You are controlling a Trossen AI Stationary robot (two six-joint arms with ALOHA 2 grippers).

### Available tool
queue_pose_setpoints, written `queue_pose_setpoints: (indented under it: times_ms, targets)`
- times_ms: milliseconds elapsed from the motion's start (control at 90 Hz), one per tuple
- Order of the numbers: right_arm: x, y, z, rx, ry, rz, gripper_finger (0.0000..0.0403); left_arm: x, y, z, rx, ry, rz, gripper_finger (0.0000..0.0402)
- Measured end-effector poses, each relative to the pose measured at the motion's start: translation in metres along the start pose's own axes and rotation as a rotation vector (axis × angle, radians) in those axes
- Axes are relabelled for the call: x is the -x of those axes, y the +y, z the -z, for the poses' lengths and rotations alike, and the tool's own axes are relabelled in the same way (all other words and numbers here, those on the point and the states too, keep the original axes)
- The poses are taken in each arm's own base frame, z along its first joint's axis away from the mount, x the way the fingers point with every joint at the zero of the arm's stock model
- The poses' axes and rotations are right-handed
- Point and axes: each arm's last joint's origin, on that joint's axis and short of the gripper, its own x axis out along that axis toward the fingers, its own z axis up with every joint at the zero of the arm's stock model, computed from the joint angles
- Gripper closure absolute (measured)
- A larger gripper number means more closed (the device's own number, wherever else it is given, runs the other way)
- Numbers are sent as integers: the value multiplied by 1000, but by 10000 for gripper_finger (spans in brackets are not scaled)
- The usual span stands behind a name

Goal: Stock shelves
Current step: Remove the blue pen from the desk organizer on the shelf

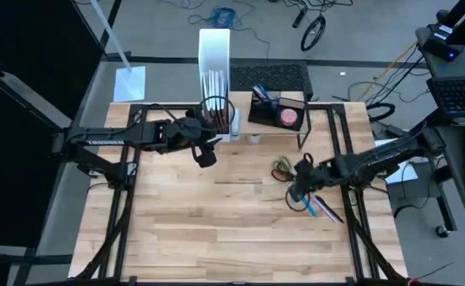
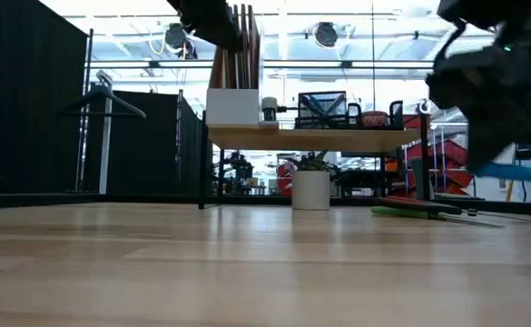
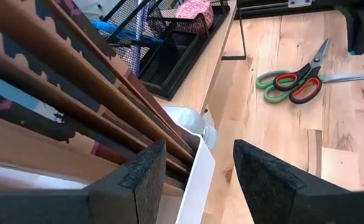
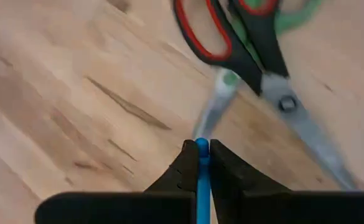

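Observation:
The shelves [image 2: 310, 138], a low riser with a light-wood top on black legs, stand at the table's far side. On top are a white file box [image 2: 232, 105] of folders [image 3: 57, 93] and a black mesh organizer [image 1: 276, 107]. My left gripper [image 3: 197, 180] hovers open above the box, one finger on either side of its white wall [image 3: 194, 186]. My right gripper [image 1: 296, 195] is shut on a blue pen [image 1: 310, 206], just near of the red and green scissors [image 1: 284, 168] that lie flat on the table. My right gripper pinches the blue pen by one end [image 4: 201, 163] between its two fingertips. The pen runs back along the fingers, not across them. In the low view the pen [image 2: 519, 173] sticks out about level below the gripper, clear of the table.
A purple pen [image 1: 329, 211] lies on the table beside the right gripper. A small white pot [image 2: 310, 189] stands under the shelves. The organizer holds pens and a pink thing [image 1: 289, 117]. Bare wood covers the table's near half.

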Motion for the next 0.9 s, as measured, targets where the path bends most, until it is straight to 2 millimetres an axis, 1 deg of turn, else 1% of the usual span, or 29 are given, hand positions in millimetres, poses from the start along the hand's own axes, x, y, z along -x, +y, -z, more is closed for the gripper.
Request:
queue_pose_setpoints:
  times_ms: [211,467,700,900]
  targets:
    - [-15,-14,17,-23,36,71,401,0,0,0,1,2,0,226]
    - [-28,-26,27,-47,67,153,401,0,0,0,2,3,0,226]
    - [-27,-34,30,-123,72,250,401,0,0,0,3,3,1,226]
    - [-25,-41,31,-140,81,328,401,0,0,0,3,3,0,226]
